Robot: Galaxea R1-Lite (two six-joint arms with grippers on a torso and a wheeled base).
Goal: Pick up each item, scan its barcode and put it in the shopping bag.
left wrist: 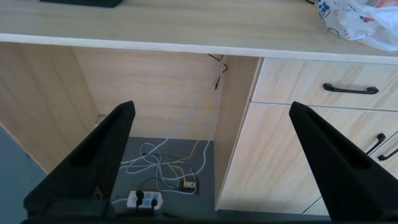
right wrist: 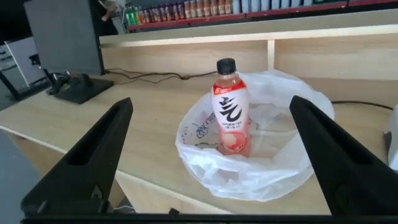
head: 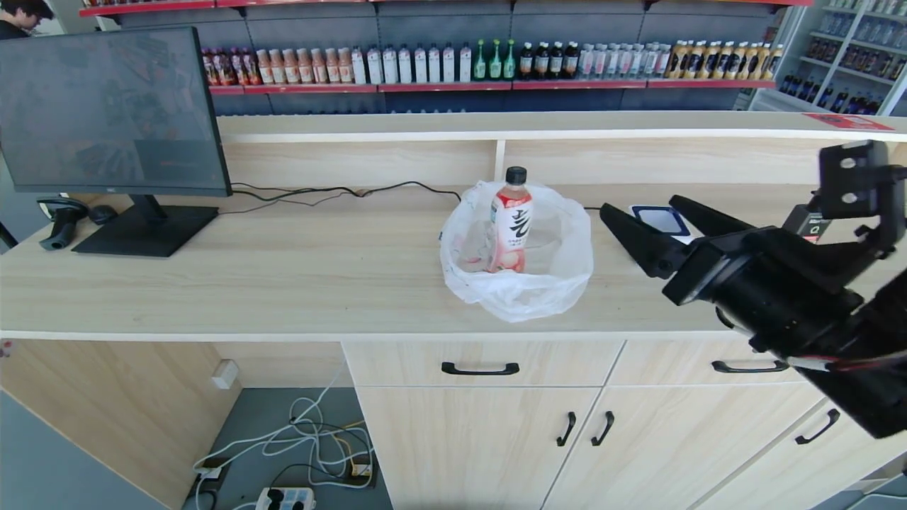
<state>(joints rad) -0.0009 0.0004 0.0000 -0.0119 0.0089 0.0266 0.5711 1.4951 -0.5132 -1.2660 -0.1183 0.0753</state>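
Observation:
A pink drink bottle [head: 511,223] with a black cap stands upright inside the open white plastic shopping bag [head: 545,283] in the middle of the wooden counter [head: 319,276]. My right gripper [head: 638,205] hovers just right of the bag, open and holding nothing. In the right wrist view its fingers [right wrist: 93,155] frame the bottle [right wrist: 230,118] and the bag [right wrist: 273,174] from a short distance. My left gripper [left wrist: 211,109] is open and empty, low in front of the cabinet below the counter edge. A corner of the bag [left wrist: 364,22] shows above it.
A monitor [head: 106,113] stands at the counter's left with a handheld scanner [head: 60,227] beside it. A white box-shaped device with a blue border [head: 662,219] lies behind my right gripper. Cables [head: 340,191] run along the back. Drawers and doors [head: 482,368] sit below.

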